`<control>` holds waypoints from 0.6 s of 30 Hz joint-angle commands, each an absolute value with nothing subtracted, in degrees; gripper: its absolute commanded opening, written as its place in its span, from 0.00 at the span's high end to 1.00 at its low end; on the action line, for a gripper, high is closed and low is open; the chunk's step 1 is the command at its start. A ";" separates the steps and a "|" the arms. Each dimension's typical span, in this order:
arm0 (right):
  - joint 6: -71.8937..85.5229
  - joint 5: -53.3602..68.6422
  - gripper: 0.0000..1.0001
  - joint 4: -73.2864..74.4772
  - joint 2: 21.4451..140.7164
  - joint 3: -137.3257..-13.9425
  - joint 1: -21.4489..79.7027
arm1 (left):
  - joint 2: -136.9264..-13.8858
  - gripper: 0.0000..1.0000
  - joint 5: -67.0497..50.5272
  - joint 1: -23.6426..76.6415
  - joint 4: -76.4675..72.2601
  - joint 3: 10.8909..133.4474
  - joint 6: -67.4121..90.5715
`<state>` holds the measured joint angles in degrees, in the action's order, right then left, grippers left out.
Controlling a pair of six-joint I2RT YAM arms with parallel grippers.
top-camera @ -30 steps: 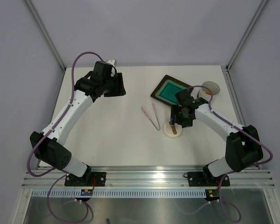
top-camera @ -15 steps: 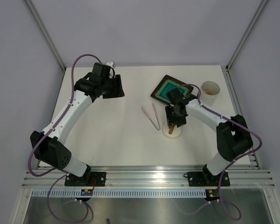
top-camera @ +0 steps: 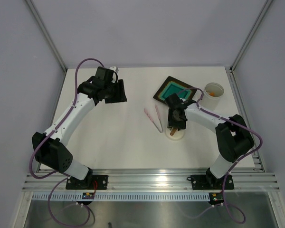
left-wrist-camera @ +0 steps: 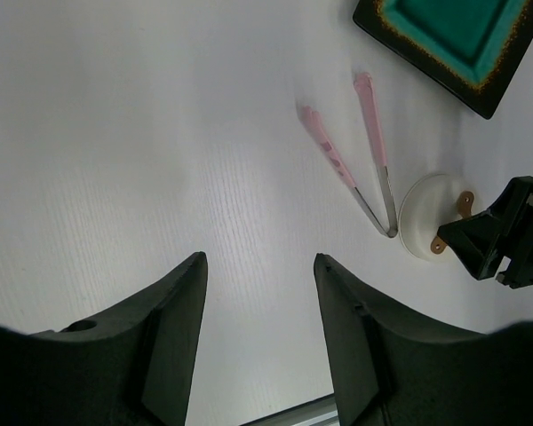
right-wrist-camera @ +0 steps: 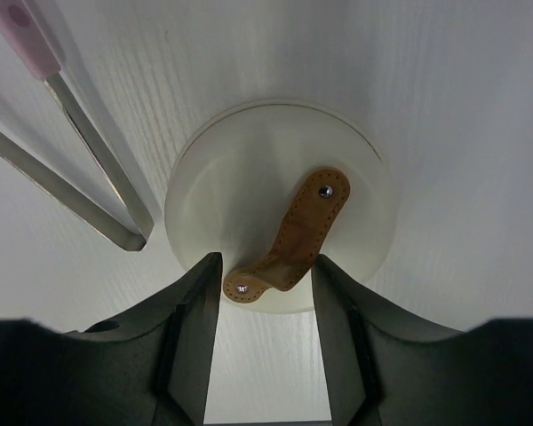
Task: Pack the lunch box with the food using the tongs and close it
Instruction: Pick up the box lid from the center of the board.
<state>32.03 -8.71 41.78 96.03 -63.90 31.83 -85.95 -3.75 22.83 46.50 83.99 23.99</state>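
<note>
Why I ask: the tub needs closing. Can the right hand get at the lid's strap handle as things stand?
Probably yes: the right hand hangs over the lid, its fingers flanking the brown strap handle with nothing between. The tongs lie beside the lid, clear of them.

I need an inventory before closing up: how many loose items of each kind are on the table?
Black square tray with teal centre: 1
White round translucent tub: 1
Flat white round lid with brown strap handle: 1
Pale pink V-shaped tongs: 1
Total: 4, not counting the orange food inside the tub, which is too small to count.
</note>
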 commanded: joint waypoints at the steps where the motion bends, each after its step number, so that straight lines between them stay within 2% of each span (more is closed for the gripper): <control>1: 36.30 -13.88 0.48 38.07 96.77 -63.11 32.78 | -84.29 0.46 -5.45 22.85 44.03 83.50 23.64; 7: 33.84 -14.86 0.48 32.36 98.17 -61.88 32.87 | -84.11 0.46 -5.45 22.85 43.86 83.06 23.47; 10: 32.70 -15.55 0.52 30.59 99.31 -61.87 32.78 | -84.02 0.46 -5.54 22.85 43.77 82.97 23.47; 14: 32.17 -15.38 0.61 30.50 100.55 -62.49 32.78 | -83.94 0.46 -5.54 22.85 43.86 82.71 23.38; 18: 31.91 -15.55 0.77 30.50 99.85 -62.31 32.78 | -84.02 0.46 -5.45 22.85 43.86 82.71 23.29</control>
<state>32.47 -14.17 30.85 98.35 -62.57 32.27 -85.93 -4.19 22.83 46.24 82.85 23.97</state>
